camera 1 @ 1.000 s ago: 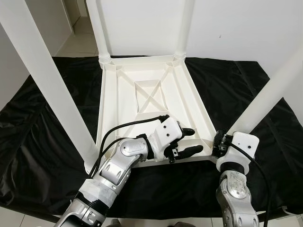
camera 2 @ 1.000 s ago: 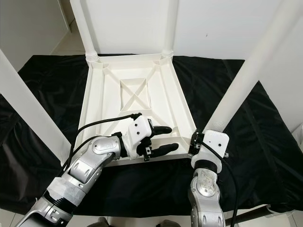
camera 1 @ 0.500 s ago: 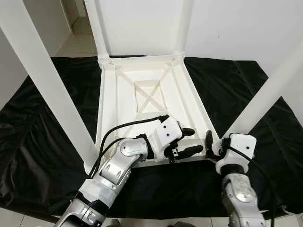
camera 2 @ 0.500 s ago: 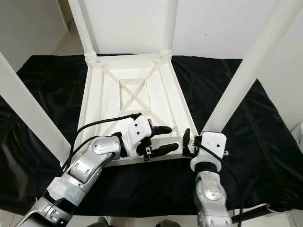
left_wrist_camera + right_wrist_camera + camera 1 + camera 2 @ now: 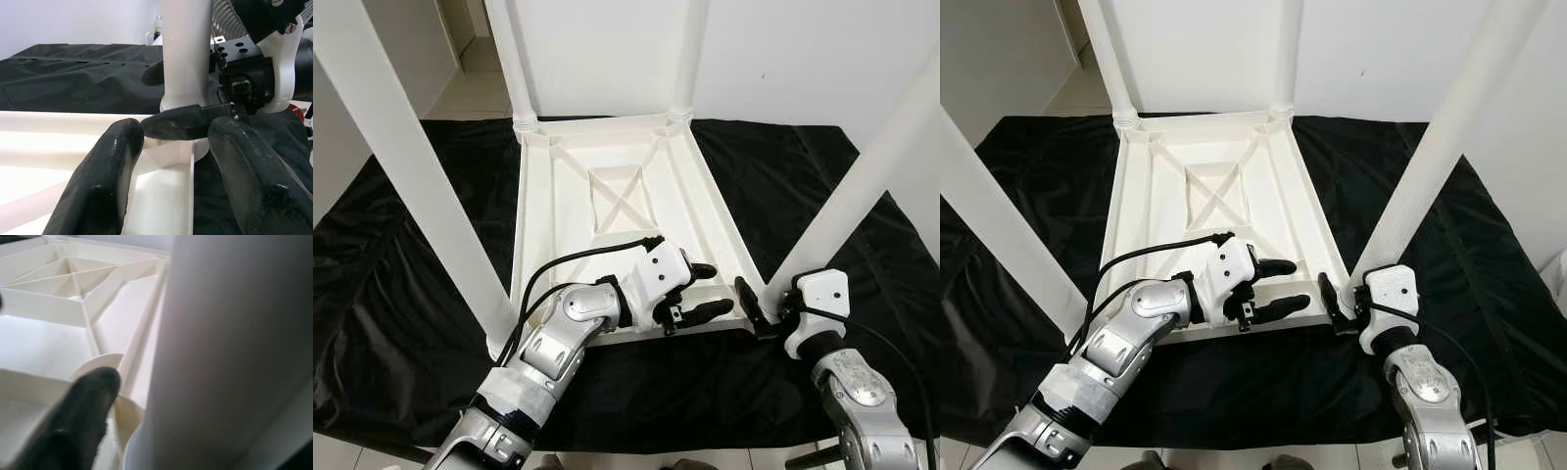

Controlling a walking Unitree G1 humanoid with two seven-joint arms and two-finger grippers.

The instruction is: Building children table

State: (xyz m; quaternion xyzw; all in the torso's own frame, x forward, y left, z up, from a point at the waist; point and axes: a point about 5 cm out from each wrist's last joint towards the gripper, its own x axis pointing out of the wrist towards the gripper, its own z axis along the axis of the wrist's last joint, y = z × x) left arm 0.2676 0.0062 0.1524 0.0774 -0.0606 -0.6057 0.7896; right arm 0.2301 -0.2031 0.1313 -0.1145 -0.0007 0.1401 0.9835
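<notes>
Fingers of the left gripper (image 5: 703, 291) stand apart w/ the near rim of the upturned table top (image 5: 617, 196) between them, one finger over the inside of the rim, the other along its outer face; whether they press on it I cannot tell. Prob. there to steady the top so the corner doesn't shift. Right gripper (image 5: 1332, 304) is at the near right corner, at the foot of the near right leg (image 5: 1430, 157): one black finger lies on the inner side of the leg base, the other is hidden behind the post, so its spread can't be read. Looks like bracing the leg in its socket.

Table lies upside down on a black cloth (image 5: 401, 264), all 4 legs up: near left leg (image 5: 411, 166) and two far legs (image 5: 504, 59) at the back corners.

Room: both grippers are close together along the near edge, w/ little gap between them. Open cloth lies right of the right arm and left of the table. Legs fence any inward swing.
</notes>
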